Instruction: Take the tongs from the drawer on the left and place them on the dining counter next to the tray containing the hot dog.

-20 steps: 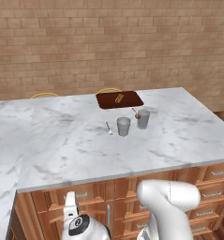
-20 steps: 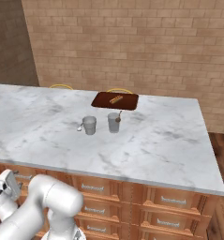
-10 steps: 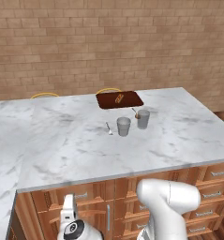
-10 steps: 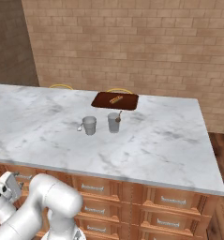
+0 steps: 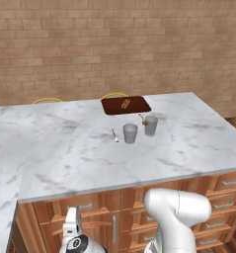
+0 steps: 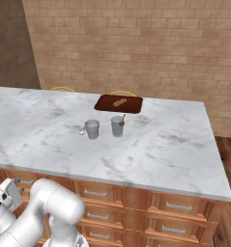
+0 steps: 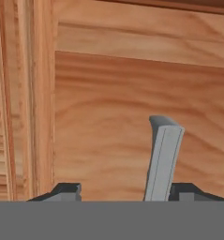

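My gripper [image 7: 127, 191] is open and close against a reddish-brown wooden front [image 7: 108, 117]. A silver bar handle [image 7: 164, 159] rises between the two fingertips, nearer the right one. From the base, the gripper [image 5: 71, 231] hangs low in front of the left cabinets, just under the top drawer [image 5: 60, 211]; it also shows at the lower left [image 6: 8, 192]. On the dining counter [image 5: 80, 158] the dark-brown tray [image 5: 138, 106] holds the hot dog [image 5: 124, 103], far back. The tongs are hidden.
Two grey cups [image 5: 130, 133] [image 5: 150, 125] and a small spoon [image 5: 114, 136] stand on the marble in front of the tray. Rows of wooden drawers [image 6: 184, 205] run under the counter. A brick wall [image 5: 114, 44] closes the back.
The hand has sunk a little and come closer to the wooden front. Nothing on the counter has moved.
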Tool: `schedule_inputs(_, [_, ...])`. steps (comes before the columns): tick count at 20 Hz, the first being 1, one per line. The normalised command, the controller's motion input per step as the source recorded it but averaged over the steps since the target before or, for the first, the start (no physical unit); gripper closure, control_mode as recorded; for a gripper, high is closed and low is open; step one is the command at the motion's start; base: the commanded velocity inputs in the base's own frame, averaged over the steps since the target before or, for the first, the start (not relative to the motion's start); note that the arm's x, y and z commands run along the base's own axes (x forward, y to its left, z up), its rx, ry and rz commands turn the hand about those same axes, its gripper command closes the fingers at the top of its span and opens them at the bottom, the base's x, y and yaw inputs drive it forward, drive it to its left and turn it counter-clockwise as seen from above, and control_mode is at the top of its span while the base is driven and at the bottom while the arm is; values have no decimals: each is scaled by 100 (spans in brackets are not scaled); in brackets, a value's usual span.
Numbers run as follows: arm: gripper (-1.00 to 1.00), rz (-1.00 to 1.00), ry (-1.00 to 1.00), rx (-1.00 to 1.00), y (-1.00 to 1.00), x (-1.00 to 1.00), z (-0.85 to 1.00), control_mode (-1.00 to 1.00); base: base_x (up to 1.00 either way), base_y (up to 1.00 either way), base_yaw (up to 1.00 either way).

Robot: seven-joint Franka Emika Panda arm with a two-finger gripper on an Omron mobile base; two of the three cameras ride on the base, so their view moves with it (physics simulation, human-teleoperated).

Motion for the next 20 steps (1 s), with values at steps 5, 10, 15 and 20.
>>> schedule_inputs(5, [100, 0, 0, 0, 0, 0, 0, -100, 0, 0, 0])
schedule_inputs(10, [100, 0, 0, 0, 0, 2, 0, -100, 0, 0, 0])
schedule_inputs(15, [100, 0, 6, 0, 0, 4, 2, -100, 0, 0, 0])
schedule_inputs(20, [100, 0, 9, 0, -4, -44, 0, -100, 0, 0, 0])
